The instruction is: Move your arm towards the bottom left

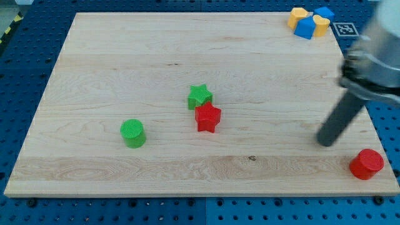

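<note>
My tip (325, 142) is moving low over the wooden board (125, 75) at the view's right, above and to the left of a red cylinder-like block (366, 164) near the bottom right corner. A red star block (207, 117) sits near the middle, touching a green star block (200, 96) just above it. A green cylinder (132, 133) stands left of the middle, far to the left of my tip.
A cluster of blocks lies at the board's top right corner: two yellow blocks (298, 16) (321, 24) and two blue blocks (305, 28) (324, 12). A blue pegboard surface (25, 75) surrounds the board.
</note>
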